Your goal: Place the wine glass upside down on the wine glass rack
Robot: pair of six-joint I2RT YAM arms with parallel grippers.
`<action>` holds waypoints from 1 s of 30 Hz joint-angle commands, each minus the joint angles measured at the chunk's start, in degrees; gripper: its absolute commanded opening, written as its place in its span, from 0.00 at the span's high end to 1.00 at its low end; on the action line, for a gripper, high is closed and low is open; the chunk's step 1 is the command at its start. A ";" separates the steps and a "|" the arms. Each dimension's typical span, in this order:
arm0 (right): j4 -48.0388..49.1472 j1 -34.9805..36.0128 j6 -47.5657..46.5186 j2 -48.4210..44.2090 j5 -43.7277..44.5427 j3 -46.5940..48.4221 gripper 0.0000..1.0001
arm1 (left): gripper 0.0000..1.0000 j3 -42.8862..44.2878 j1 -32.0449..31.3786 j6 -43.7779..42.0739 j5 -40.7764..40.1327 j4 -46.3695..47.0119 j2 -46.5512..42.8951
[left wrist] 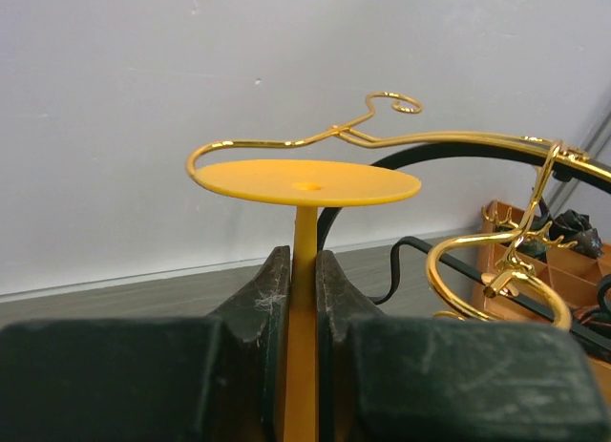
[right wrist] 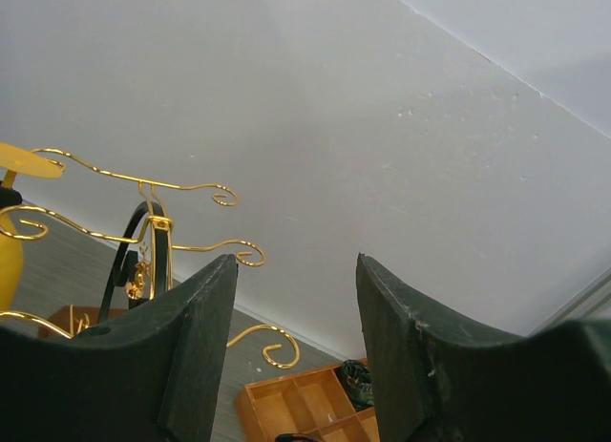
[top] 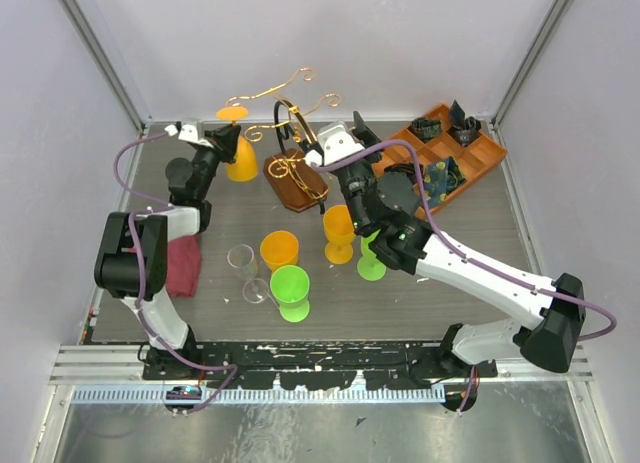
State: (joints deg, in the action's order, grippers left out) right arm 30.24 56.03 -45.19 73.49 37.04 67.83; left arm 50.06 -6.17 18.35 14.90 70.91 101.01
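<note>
Left gripper (left wrist: 304, 270) of mine is pinching the wine glass (left wrist: 305, 182) by its thin stem, jaws closed nearly all the way on it. The glass is hanging upside down with its flat foot on top. My right gripper (right wrist: 298, 270) is standing roughly half open with nothing between its fingers, tilting up toward the wall (right wrist: 401, 117).

Nearest my bases, a green glass (top: 291, 288) is standing upright on the table (top: 470, 233). Just to its left, a clear glass is sitting. A red cloth (top: 182, 266) is lying by my left arm. A little farther in, an orange cup (top: 280, 249) and a yellow glass (top: 339, 229) are standing apart. A second green glass (top: 371, 262) is peeking out from under my right forearm.

Beyond those, the rack (top: 296, 181) is resting on its wooden base, its dark hoop and gold arms rising between my two grippers. I am holding the wine glass just left of the rack. Its foot is sitting level with the curled end of one gold arm, which is curving round behind the foot's far edge. I cannot tell whether the two are touching. The bowl below is hanging clear of the table.

Farther right, an orange tray (top: 480, 163) is lying near the back corner, with dark objects sitting in some compartments.
</note>
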 commanded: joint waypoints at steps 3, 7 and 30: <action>2.49 0.08 0.28 0.11 -0.39 4.01 0.42 | 1.00 2.35 -1.09 -2.03 -0.42 4.89 2.51; 2.31 0.12 0.41 0.07 -0.53 4.15 0.42 | 1.00 3.34 -1.21 -2.12 -0.65 6.88 4.36; 3.14 -0.07 -4.53 3.29 1.02 5.85 0.41 | 1.00 16.19 -1.72 -0.17 -2.63 11.09 18.23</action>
State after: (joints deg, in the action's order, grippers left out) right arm 30.15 56.03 -47.77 76.82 37.26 70.65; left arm 63.75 -7.84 18.33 14.06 78.39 117.21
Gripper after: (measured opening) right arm 0.590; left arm 0.161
